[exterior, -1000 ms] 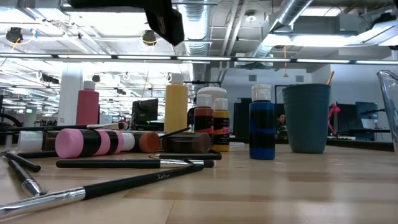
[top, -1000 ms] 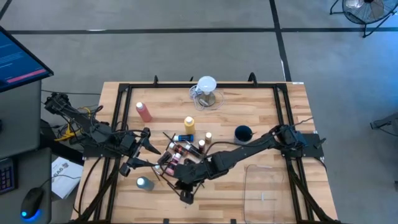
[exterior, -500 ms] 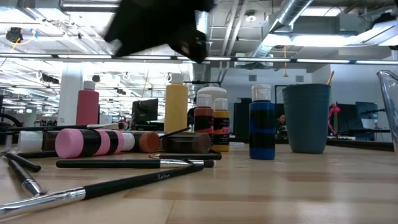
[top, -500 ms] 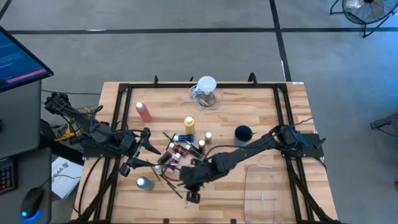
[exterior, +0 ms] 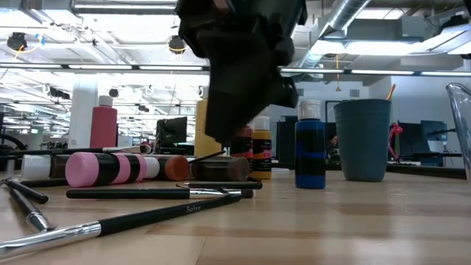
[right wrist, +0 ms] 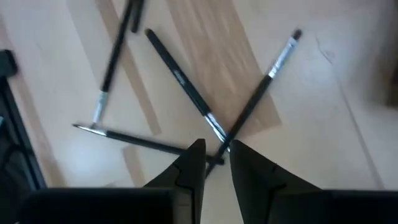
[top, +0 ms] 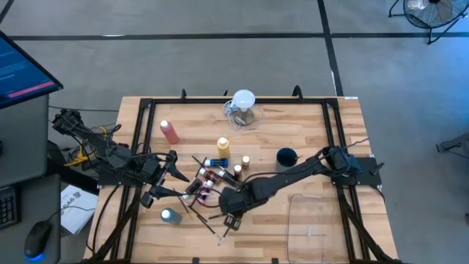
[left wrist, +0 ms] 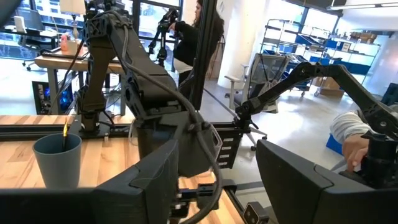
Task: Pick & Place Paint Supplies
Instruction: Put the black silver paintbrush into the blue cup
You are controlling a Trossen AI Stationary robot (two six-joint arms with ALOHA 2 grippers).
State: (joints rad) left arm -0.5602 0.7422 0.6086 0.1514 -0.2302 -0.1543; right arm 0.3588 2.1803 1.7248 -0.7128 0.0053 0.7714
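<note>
High view: right end effector [top: 230, 224] lowered near the bottle cluster [top: 212, 178], fingers nearly closed on a brush [right wrist: 255, 102]. Other brushes [right wrist: 184, 81] and bottles lying around that cluster on the counter [top: 308, 139]; nothing visibly placed. Left end effector [top: 163, 176] waiting beside the cluster, spread open.

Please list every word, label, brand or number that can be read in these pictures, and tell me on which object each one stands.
"Solve" (the last letters are uncertain): printed in pale script on the handle of the long dark paintbrush lying nearest the low camera.
Labels on the small paint bottles: too small to read.
Lines on the blue monitor screen beside the table: too blurred to read.
Nothing else readable.
</note>
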